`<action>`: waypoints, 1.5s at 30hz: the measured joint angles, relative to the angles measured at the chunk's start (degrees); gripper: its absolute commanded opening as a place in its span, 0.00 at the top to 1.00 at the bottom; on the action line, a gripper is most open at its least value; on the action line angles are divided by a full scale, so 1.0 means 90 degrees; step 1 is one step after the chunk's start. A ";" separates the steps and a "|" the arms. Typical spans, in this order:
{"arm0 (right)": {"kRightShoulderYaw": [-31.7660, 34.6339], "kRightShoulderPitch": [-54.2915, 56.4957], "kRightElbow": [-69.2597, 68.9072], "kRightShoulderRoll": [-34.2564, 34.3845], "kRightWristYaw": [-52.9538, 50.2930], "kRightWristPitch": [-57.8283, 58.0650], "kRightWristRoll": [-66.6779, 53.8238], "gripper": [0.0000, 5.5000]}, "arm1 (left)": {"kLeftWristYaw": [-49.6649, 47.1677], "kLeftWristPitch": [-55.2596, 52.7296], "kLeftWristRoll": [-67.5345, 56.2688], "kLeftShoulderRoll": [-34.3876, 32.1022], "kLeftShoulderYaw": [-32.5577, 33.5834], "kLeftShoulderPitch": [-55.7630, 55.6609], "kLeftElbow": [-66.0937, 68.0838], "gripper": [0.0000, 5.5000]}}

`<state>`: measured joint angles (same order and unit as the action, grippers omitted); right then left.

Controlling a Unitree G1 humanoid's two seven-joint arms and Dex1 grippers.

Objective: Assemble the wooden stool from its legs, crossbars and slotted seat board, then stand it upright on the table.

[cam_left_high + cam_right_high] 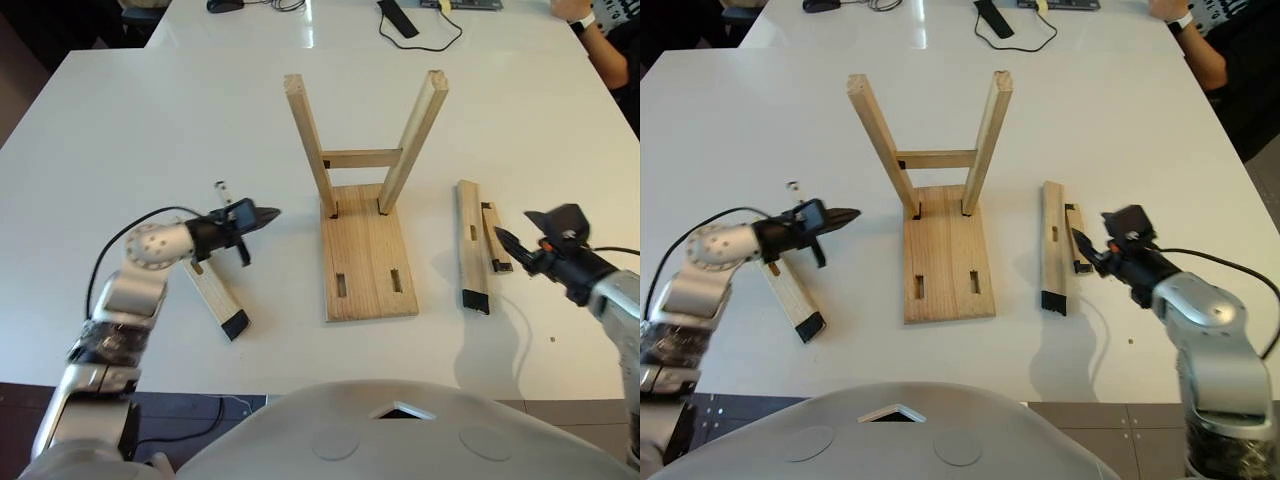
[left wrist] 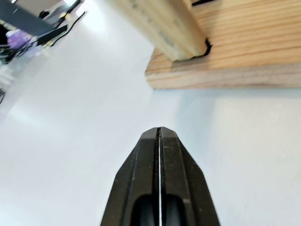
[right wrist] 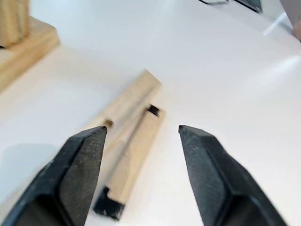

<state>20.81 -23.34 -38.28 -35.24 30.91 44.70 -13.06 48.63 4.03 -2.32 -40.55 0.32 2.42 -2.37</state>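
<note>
Lighting is bright and even, from overhead. The white table [image 1: 150, 120] is glossy. A glare patch lies far beyond the closed fingers [image 2: 138, 188] of the left gripper [image 2: 160, 132]. A bright streak lies beyond the spread fingers [image 3: 77, 174] of the right gripper [image 3: 142, 128]. Shadows are soft and faint. A pale one runs under the seat board [image 2: 244, 52] edge ahead of the left fingertips.
</note>
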 measured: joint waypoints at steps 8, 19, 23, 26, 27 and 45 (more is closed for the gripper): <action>0.0272 -0.0659 0.0147 0.0748 -0.0079 0.0120 -0.0587 0.49 | -0.0255 -0.0119 -0.0066 -0.0416 0.0854 0.0565 0.0108 1.00; -0.0507 -0.0366 0.1111 0.1163 -0.0702 -0.0387 -0.0306 0.49 | -0.0233 0.0043 0.0144 -0.0330 0.0261 0.0358 0.0122 1.00; -0.0667 -0.0351 0.1243 0.1260 -0.0873 -0.0707 -0.0198 0.53 | -0.0070 0.0140 0.0139 -0.0507 0.0297 0.0277 0.0357 1.00; -0.0704 -0.0436 0.1317 0.1377 -0.0958 -0.0962 -0.0189 0.60 | -0.0011 0.0171 0.0134 -0.0574 0.0322 0.0082 0.0550 1.00; -0.0704 -0.0451 0.1339 0.1394 -0.0975 -0.1010 -0.0189 0.64 | 0.0011 0.0172 0.0128 -0.0580 0.0322 0.0025 0.0569 1.00; 0.0670 0.0330 0.2088 0.1492 -0.1247 -0.1300 -0.1033 0.76 | 0.0025 -0.2187 -0.2240 -0.0284 0.0952 -0.0569 -0.1117 1.00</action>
<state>26.84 -20.37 -19.49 -21.81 19.69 33.00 -22.36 48.86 -15.65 -22.48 -43.10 8.89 -2.71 -12.42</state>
